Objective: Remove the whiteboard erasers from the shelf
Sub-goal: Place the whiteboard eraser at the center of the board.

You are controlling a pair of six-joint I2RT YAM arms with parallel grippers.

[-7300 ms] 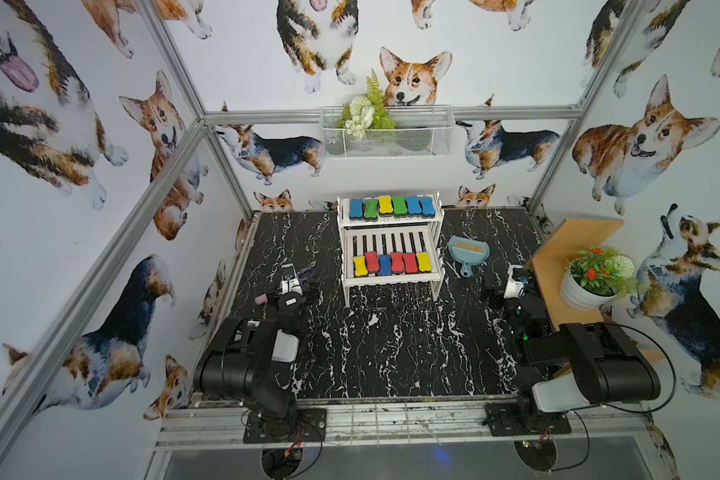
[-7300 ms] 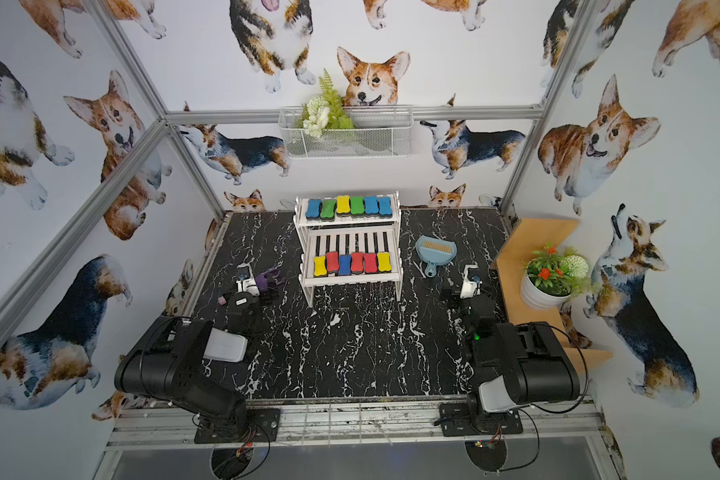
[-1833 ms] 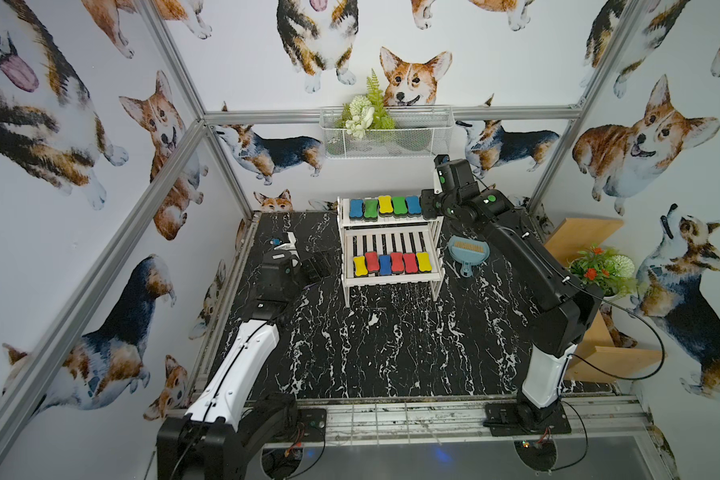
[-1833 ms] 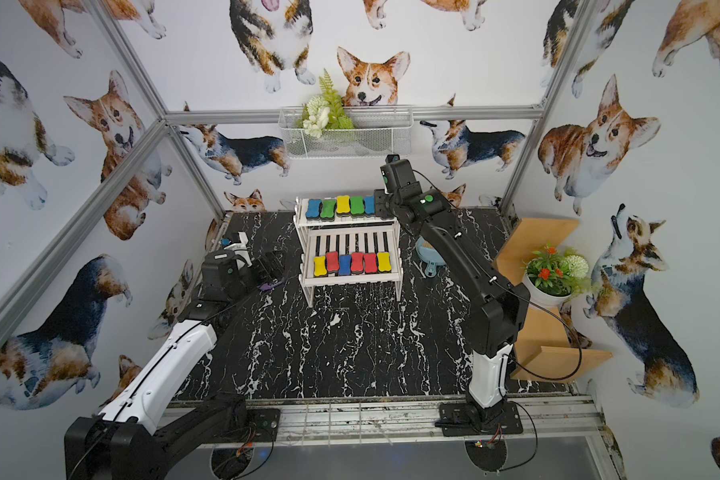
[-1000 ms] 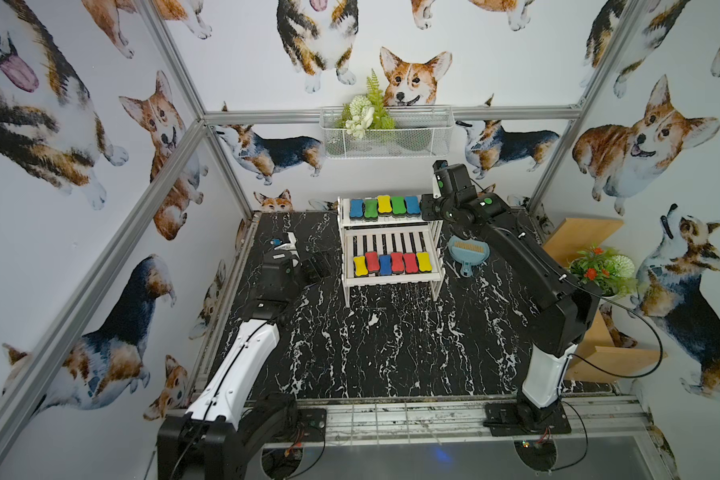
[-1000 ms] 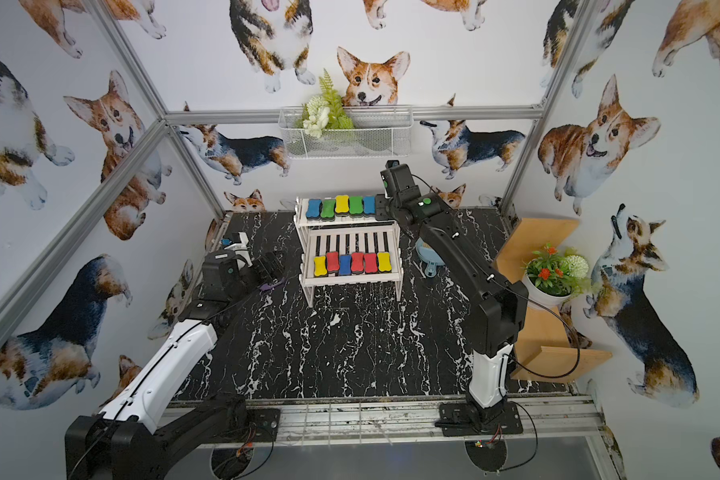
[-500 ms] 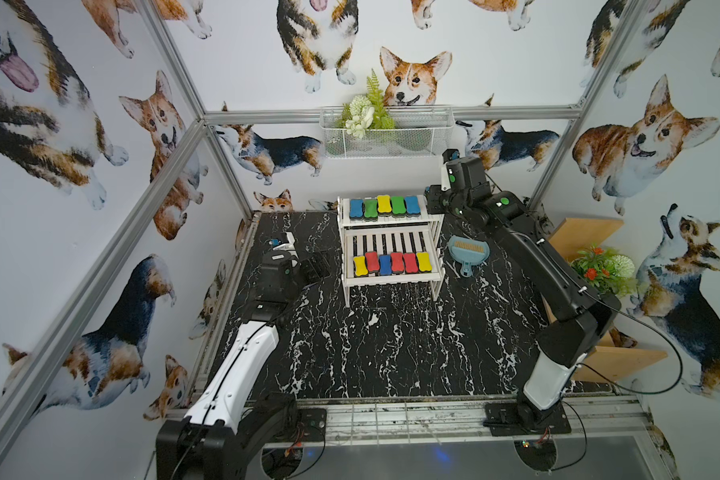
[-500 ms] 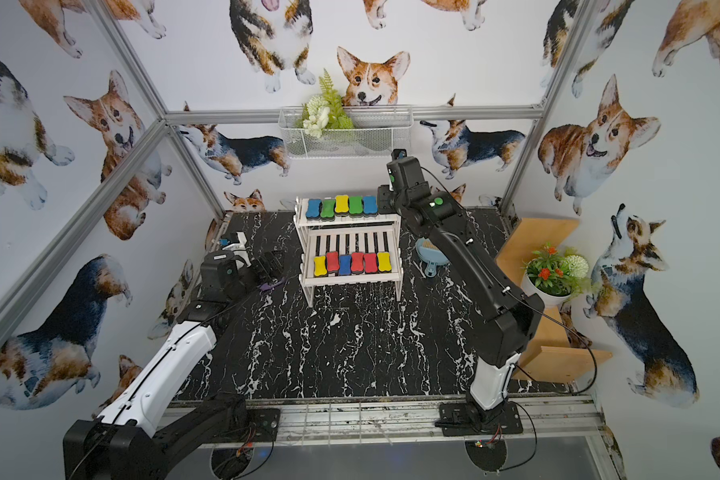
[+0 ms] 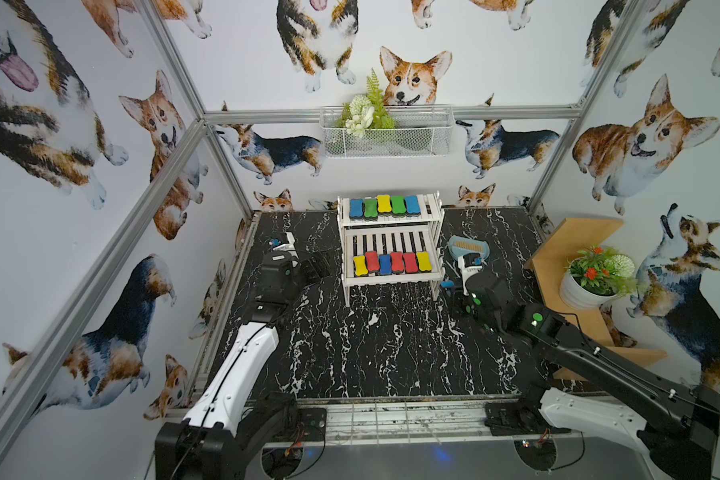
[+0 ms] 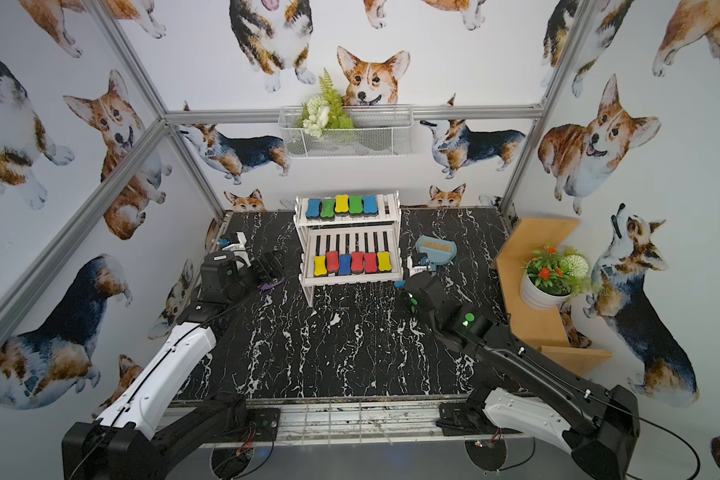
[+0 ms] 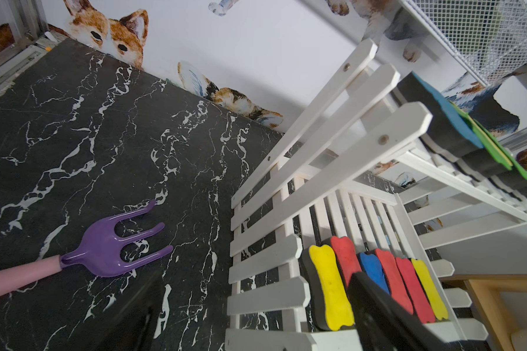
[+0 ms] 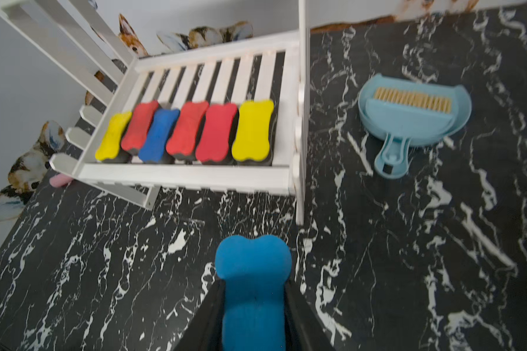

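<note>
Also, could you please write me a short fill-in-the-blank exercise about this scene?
The right gripper is shut on a ___ eraser.
The shelf's upper tier holds ___ erasers.
Its lower tier holds ___ red erasers.
The left gripper is ___.
Missing words: blue; five; three; open.

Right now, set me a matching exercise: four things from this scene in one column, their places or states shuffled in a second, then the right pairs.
Column one:
1. right gripper
2. left gripper
3. red erasers
4. dustpan

Column two:
A. on the table beside the shelf
B. open, holding nothing
C. on the shelf's lower tier
D. closed on a blue eraser

Pairs: 1-D, 2-B, 3-C, 4-A.
</note>
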